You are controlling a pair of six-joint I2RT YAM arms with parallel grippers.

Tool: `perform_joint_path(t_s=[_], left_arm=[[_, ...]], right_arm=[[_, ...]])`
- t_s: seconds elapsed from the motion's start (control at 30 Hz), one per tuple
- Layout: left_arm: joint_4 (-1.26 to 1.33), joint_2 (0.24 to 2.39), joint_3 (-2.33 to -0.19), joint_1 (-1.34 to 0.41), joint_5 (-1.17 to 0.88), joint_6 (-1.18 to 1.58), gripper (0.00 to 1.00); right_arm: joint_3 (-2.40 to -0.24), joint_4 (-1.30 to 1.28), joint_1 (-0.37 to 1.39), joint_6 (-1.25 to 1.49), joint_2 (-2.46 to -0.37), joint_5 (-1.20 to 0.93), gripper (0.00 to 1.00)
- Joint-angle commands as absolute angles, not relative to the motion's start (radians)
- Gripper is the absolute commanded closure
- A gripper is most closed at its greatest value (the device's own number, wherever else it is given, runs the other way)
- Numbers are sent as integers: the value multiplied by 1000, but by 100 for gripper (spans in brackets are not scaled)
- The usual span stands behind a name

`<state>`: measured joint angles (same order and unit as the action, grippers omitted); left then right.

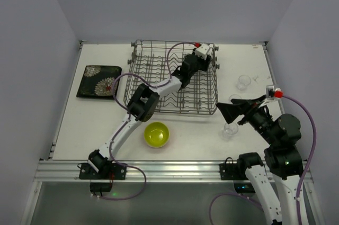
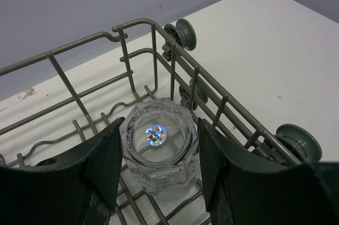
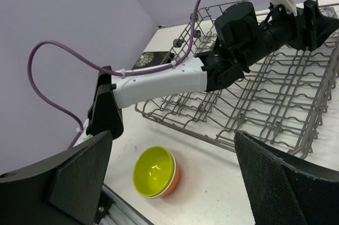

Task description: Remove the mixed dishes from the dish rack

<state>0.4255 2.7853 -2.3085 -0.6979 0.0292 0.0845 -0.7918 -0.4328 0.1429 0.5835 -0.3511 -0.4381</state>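
Note:
The grey wire dish rack (image 1: 159, 63) stands at the back middle of the table. My left gripper (image 1: 207, 58) reaches into its far right corner. There a small clear glass (image 2: 159, 148) stands upright on the rack (image 2: 212, 84) wires between the black fingers (image 2: 106, 156), which are closed on it from both sides. My right gripper (image 1: 229, 107) hovers wide open right of the rack, holding nothing. The yellow-green bowl (image 3: 153, 171) sits nested in the orange bowl (image 3: 179, 178) near the front edge.
A black flowered plate (image 1: 99, 81) lies on the table left of the rack. Clear glasses stand right of the rack, one (image 1: 243, 82) further back and one (image 1: 229, 129) under my right arm. The left arm (image 3: 159, 79) stretches over the rack (image 3: 275, 103).

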Motion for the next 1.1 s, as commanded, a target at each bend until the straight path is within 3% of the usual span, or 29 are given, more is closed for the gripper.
perform_joint_path(t_s=[0.0,0.07,0.4,0.57,0.67,0.8,0.97,1.0,1.03,1.07], left_arm=[[512,2708,-2301,-730,113,61,94],[520,2665,-2280,-732,170,80,100],[632,2281,-1947,-727,294,141,100],[462,2002,-1775,-695,350,279,100],[408,1777,-1568,-605,159,555,100],[630,1507,-1169,-433,-295,1011,100],[951,1385,-915,-379,-484,1314,100],[981,1359,-847,-382,-489,1389,100],[1056,1345,-804,-388,-486,1429,100],[1093,1332,-760,-391,-456,1518,100]], right_arm=[[-802,-397,140,581,-357,-451,1],[-802,-396,140,580,-365,-446,1],[-841,-371,140,580,-413,-420,1],[-812,-304,138,589,-407,-358,1],[-762,-203,140,607,-437,-366,1],[-753,-97,140,664,-577,-480,1],[-635,734,204,1015,-819,-924,1],[-661,773,245,968,-853,-922,1],[-701,620,324,901,-874,-882,1],[-780,515,368,812,-894,-717,1]])
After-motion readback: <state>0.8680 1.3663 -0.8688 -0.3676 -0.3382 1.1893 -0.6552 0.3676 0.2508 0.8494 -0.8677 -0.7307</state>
